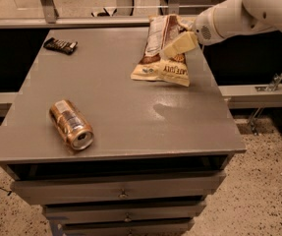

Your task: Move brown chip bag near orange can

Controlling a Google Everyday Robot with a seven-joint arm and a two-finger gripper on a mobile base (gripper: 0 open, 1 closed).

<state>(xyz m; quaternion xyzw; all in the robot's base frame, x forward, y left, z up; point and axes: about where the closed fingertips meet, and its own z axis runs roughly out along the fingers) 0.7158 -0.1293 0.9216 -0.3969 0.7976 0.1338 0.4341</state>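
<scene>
Brown chip bag (153,48) lies far right on the worktop (126,107), long axis near-to-far, the hand (179,44) over its right edge; whether it grips, I cannot tell. The orange can (71,124) lies near left.

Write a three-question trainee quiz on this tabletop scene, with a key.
1. True or false: the orange can stands upright on the table.
2. Short answer: which corner of the table is the dark candy bar nearest?
3. Multiple choice: the gripper is at A) the brown chip bag on the far right of the table, B) the orange can, C) the candy bar.
Key: 1. False, it lies on its side. 2. The far left corner. 3. A.
</scene>
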